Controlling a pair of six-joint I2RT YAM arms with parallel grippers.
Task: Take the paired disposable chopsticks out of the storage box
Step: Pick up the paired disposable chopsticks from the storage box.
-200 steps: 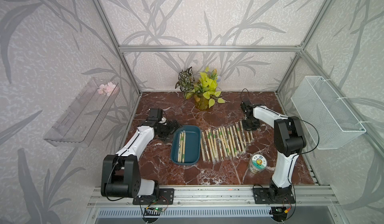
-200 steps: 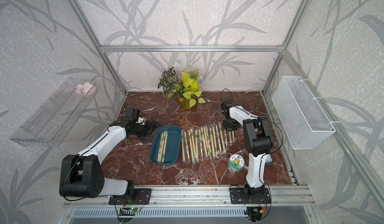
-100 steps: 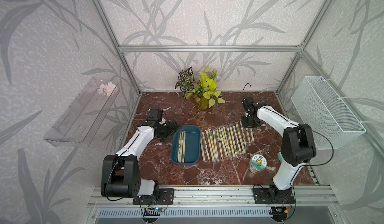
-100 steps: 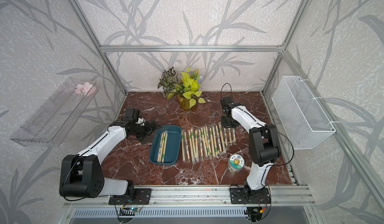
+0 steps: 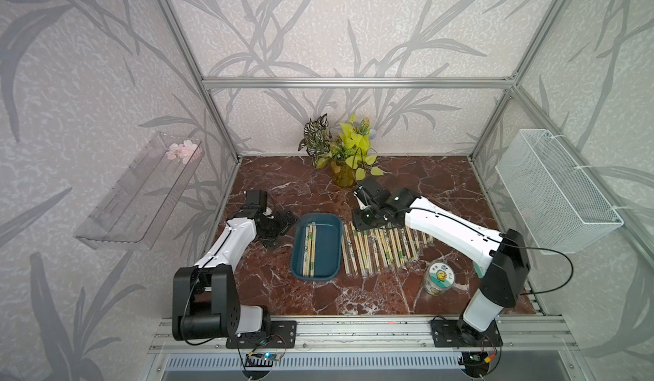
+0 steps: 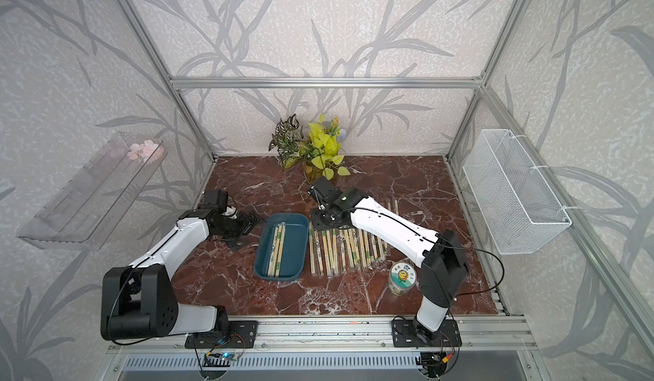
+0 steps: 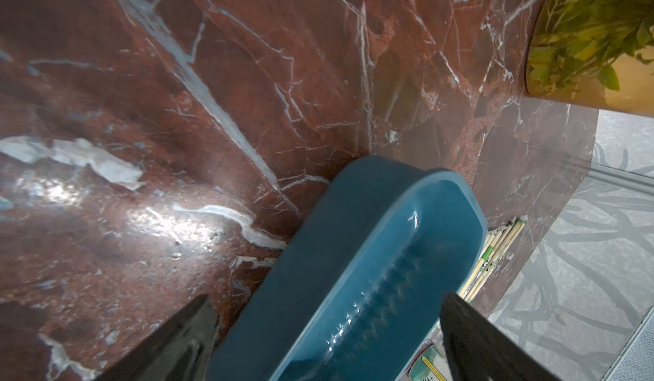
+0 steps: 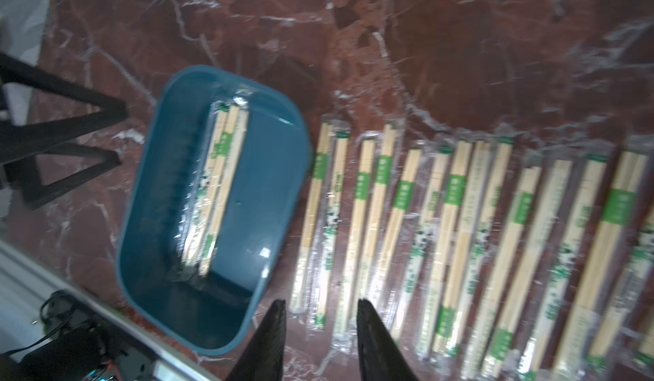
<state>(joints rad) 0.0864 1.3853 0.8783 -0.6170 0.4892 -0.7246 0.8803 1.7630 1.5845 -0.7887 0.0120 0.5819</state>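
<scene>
1. This is a robot test booth in a lab, dressed like a home.
2. A metal frame [image 5: 354, 82] with leaf wallpaper [image 5: 354, 25] surrounds the marble table [image 5: 442, 184].
3. The left arm [image 5: 226, 241] and the right arm [image 5: 449, 227] are bolted to a rail [image 5: 354, 331] at the table's front edge.
4. A potted plant [image 5: 348, 149] stands at the table's back edge; a wire basket [image 5: 552, 191] hangs beside the table.

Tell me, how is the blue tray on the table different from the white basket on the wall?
The blue tray is solid plastic; the white basket is see-through wire mesh. The tray lies flat on the marble table, while the basket hangs up on the side wall. The tray holds a few wrapped chopsticks; nothing shows in the basket. Both are long, open-topped containers.
</scene>
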